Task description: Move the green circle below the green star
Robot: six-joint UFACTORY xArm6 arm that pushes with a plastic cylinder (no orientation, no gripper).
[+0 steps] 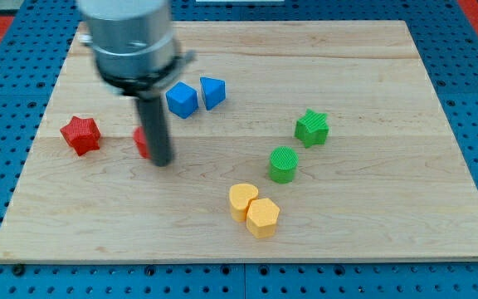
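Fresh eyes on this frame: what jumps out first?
The big grey arm housing blurs across the view's top left, its dark rod ending at my tip, right beside a half-hidden red block. Right of centre, the green circle sits just below-left of the green star, apart from it. On the pale wooden board, a yellow heart block and a yellow hexagonal block touch near the bottom centre.

open board: tip (163, 160) to green circle (283, 164) | yellow blocks (254, 209) below path
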